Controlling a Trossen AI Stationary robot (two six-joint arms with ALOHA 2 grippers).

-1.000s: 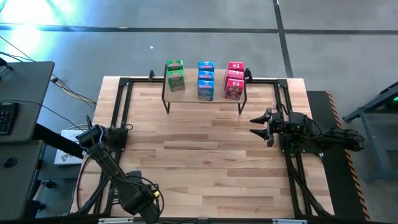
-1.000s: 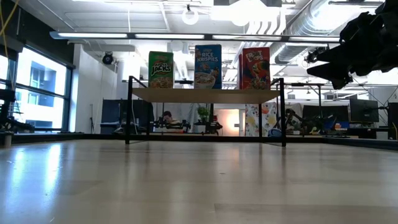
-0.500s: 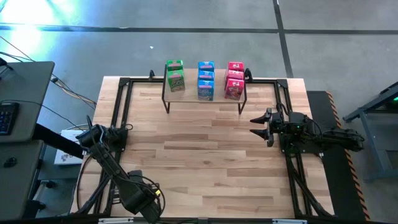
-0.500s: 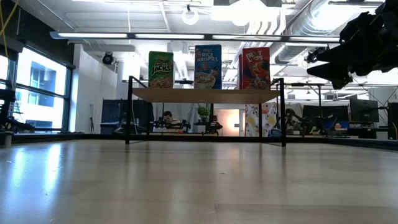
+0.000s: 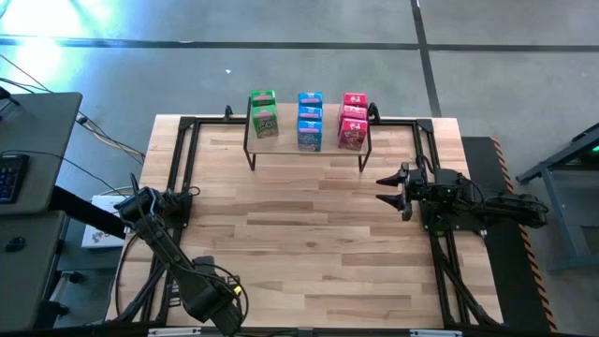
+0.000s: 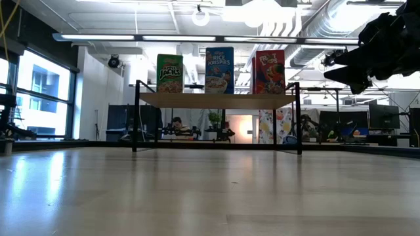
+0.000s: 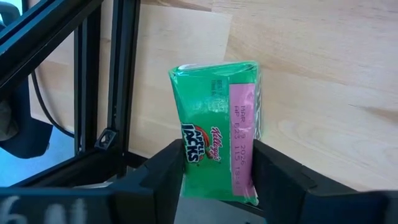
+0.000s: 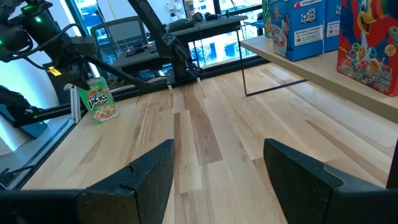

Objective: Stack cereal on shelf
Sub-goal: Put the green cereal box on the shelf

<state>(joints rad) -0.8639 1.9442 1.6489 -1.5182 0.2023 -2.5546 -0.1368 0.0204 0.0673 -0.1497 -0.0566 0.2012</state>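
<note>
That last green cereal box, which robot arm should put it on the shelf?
Left: its gripper already clamps the green cereal box. The right gripper is open and empty, though nearer the shelf.

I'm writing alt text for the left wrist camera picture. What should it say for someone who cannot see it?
A green cereal box is clamped between the two dark fingers of the left gripper, still standing on the light wooden table. The box shows the Apple Jacks name and a pink side panel with small print, and black metal frame bars run along the table's edge.
</note>
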